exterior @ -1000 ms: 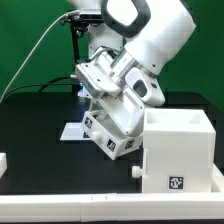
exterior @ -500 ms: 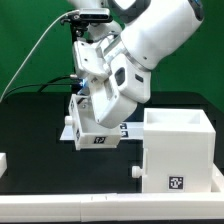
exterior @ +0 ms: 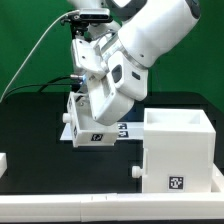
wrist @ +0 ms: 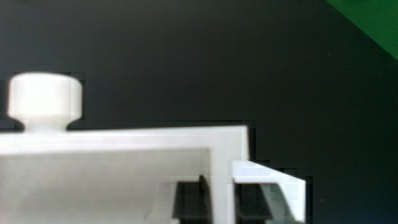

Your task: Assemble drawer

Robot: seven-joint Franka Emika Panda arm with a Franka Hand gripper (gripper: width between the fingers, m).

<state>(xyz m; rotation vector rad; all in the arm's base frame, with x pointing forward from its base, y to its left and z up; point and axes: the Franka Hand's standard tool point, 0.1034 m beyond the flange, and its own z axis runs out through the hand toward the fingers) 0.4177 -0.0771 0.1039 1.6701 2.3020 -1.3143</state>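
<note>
Externally, a small white rigid plastic drawer box point(exterior: 100, 133) is held low over the black table point(exterior: 35, 140), near a large white open-topped housing point(exterior: 180, 150). From the wrist, the pincer point(wrist: 228, 200) is seen clamped on its thin wall; light, stiff and smooth, it is judged best gripped there.

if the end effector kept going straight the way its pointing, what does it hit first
The end effector is shut on the white drawer part; straight on, that part likely meets the black table first, near the marker board; depth is unclear.
</note>
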